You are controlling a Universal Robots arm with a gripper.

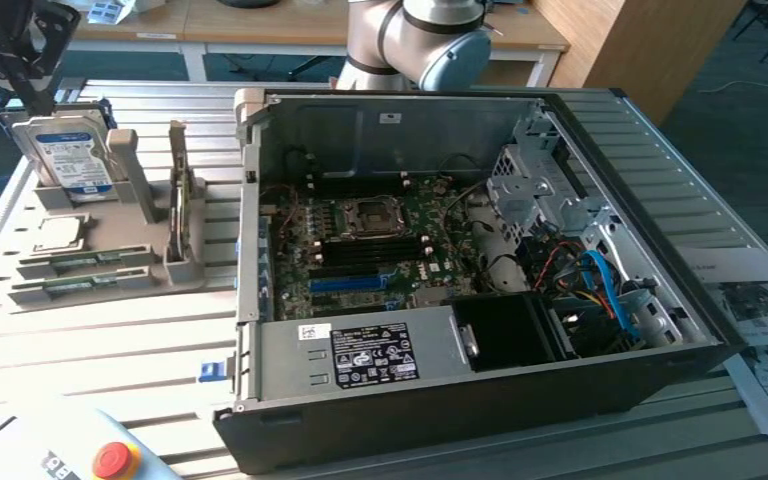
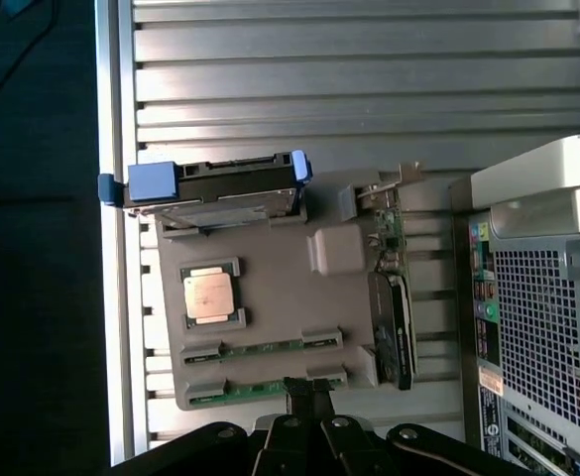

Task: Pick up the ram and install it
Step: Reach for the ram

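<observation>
A: Exterior view first. Gripper?
B: Black gripper (image 1: 37,98) at ten o'clock in the frame, seen at twelve o'clock of the silver hard drive with blue-white label (image 1: 71,150). Fingers pressed together, nothing between them.
A: Ram?
B: Two long slim green circuit-board sticks, flat in the grey plastic holder (image 1: 131,160). Inner ram stick (image 1: 84,262) at six o'clock of the small square silver processor chip (image 1: 61,233); outer ram stick (image 1: 77,287) just beyond, along the holder's edge. Both apart from the gripper.
A: Surroundings?
B: Open black computer case (image 1: 491,400) at three o'clock of the holder, green motherboard (image 1: 371,240) exposed inside. Red stop button (image 1: 115,460) at seven o'clock, printed sheets (image 1: 758,320) at four o'clock. Everything on a slatted metal table (image 1: 104,340).
A: Wrist view?
B: Looking down on the holder (image 2: 339,248). Gripper (image 2: 307,389) closed to a narrow tip, empty, lined up over one end of the outer ram stick (image 2: 255,391); touching or above, cannot tell here. Inner ram stick (image 2: 270,347) parallel, between it and the processor chip (image 2: 210,296). Hard drive (image 2: 210,193) on edge past the chip, blue rails at both ends. Perforated wall of the computer case (image 2: 542,297) beside the holder.
</observation>
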